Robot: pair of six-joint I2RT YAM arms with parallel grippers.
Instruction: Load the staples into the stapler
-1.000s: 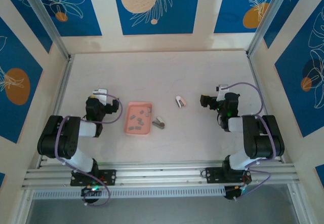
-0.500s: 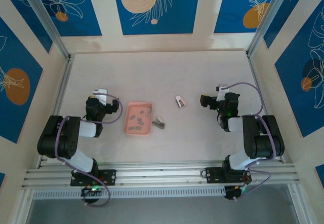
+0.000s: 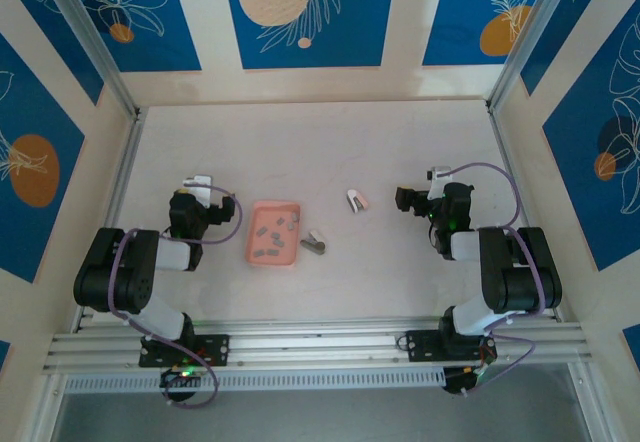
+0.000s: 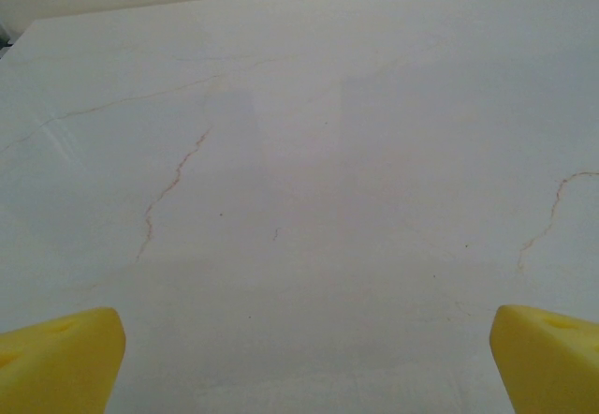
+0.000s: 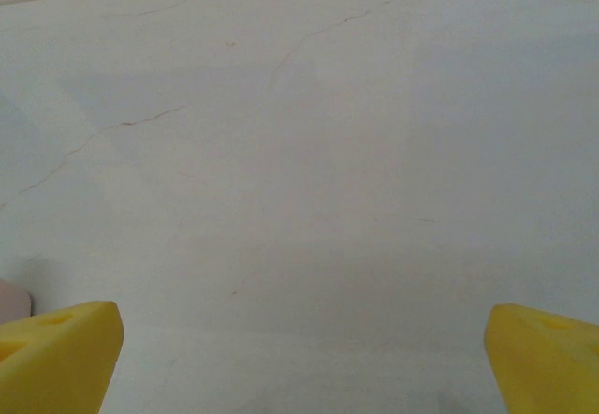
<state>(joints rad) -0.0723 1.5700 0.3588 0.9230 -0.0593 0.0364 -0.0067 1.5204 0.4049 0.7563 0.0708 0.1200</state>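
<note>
From above, the staples [image 3: 272, 232] in the pink tray [image 3: 278, 203] are tiny, but I can count them. The stapler [image 3: 313, 243] is too small for me to tell if it's open. The yellow fingers [image 4: 56, 362] of my left gripper [image 4: 304, 362] are cut off at the bottom corners. It's the same for my right gripper [image 5: 299, 358]. A pale pink bit [image 5: 11, 297] is cut off at the lower left edge of the right wrist view.
</note>
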